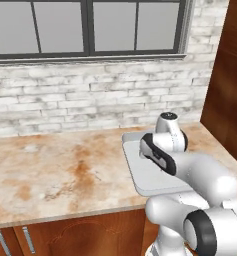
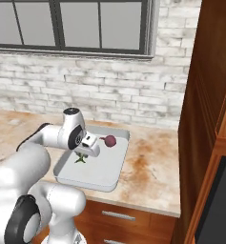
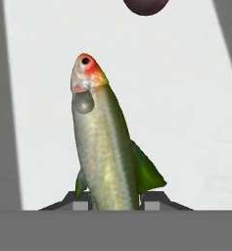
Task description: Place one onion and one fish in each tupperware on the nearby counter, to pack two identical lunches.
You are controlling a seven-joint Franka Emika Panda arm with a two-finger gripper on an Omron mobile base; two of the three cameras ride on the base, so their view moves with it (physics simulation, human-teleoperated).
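My gripper (image 2: pixel 82 153) hangs low over the pale grey tupperware (image 2: pixel 105 167), shut on a green-yellow fish (image 2: pixel 80 158). In the hand view the fish (image 3: pixel 105 147) rises from between the fingertips of the gripper (image 3: pixel 115 203), red-orange head pointing away, above the tupperware floor (image 3: pixel 186 98). A dark purple-red onion (image 2: pixel 110 140) lies in the same tupperware near its far rim, and the onion (image 3: pixel 146 5) sits just past the fish's head in the hand view. In the left base view my arm hides much of the tupperware (image 1: pixel 152 182), which rests on the counter (image 1: pixel 65 170).
A tall red-brown cabinet (image 2: pixel 205 119) stands close on the right of the tupperware. A white brick wall (image 1: pixel 90 95) with a window (image 1: pixel 85 25) backs the counter (image 2: pixel 150 164). Drawers with metal handles (image 2: pixel 117 215) sit below its front edge.
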